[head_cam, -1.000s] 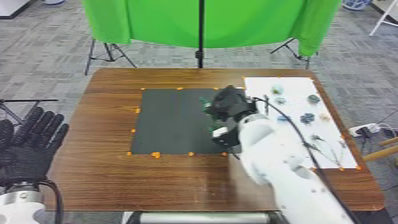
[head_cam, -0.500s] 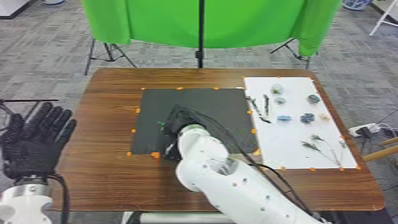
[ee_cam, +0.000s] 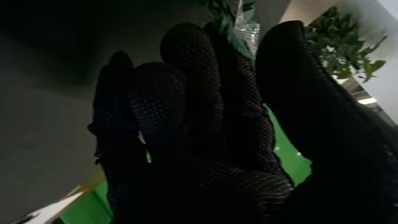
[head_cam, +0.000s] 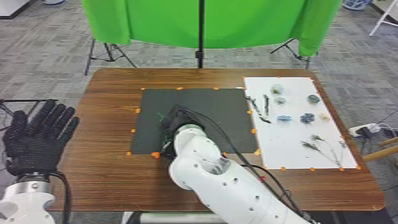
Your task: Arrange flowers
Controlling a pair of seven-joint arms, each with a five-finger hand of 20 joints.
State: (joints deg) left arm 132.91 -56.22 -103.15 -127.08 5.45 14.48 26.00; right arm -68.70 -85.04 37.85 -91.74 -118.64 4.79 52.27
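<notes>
**Robot's right hand had swung left across the dark mat with a bit of greenery.**

A second earlier, the right hand (head_cam: 179, 121) was at the dark mat's (head_cam: 229, 102) right edge; now it was low over the left part. Its arm had come off the white sheet (head_cam: 274, 142), uncovering the pieces there. The left hand (head_cam: 37, 145) had shifted only slightly and waited palm up beside the bench (head_cam: 102, 177), fingers spread, holding nothing.

The right wrist view showed the right hand's fingers mostly straight and its thumb apart, curled round nothing that I could see. A leafy sprig (ee_cam: 238, 27) was by the fingertips; I couldn't tell whether it was gripped. Fuller foliage (ee_cam: 345, 47) was beyond the thumb.

The arranging looked barely begun. On the mat side, I saw only a green bit (head_cam: 162, 116) beside the right hand; the arm could have hidden more. Still to be placed, I judged, were the blue flower heads (head_cam: 307, 118), pale green blooms (head_cam: 277, 88), peach bloom (head_cam: 324, 117), dark twigs (head_cam: 266, 105) and thin-stemmed sprigs (head_cam: 311, 146), all on or along the sheet.
</notes>
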